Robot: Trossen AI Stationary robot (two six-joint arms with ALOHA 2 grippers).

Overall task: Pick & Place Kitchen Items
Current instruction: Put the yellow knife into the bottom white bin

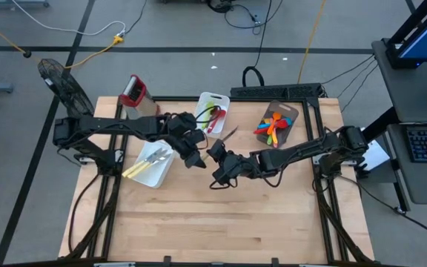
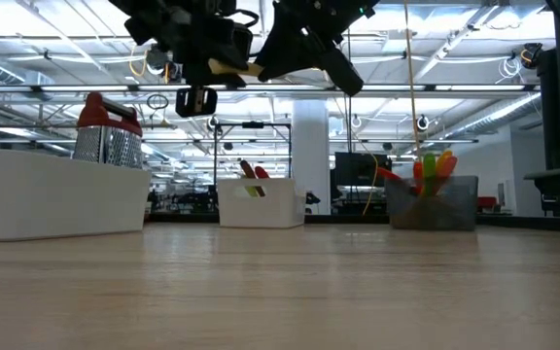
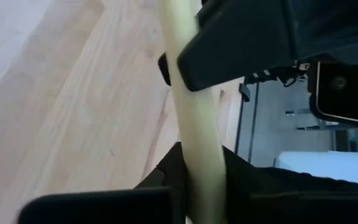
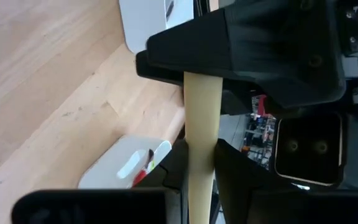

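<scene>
On your left, a white rectangular tray (image 1: 153, 172) holds cream-handled cutlery (image 1: 141, 166) near the wooden table's (image 1: 221, 222) left edge. Mid-table and raised well above the surface, the left gripper (image 1: 196, 157) and right gripper (image 1: 215, 153) meet, both clamped on one smooth, rounded cream handle (image 3: 194, 124) that runs between their dark fingers. To your right, bright plastic spoons (image 1: 271, 126) fill a grey bin (image 1: 285, 111). The front half of the table lies bare, pale wood grain.
</scene>
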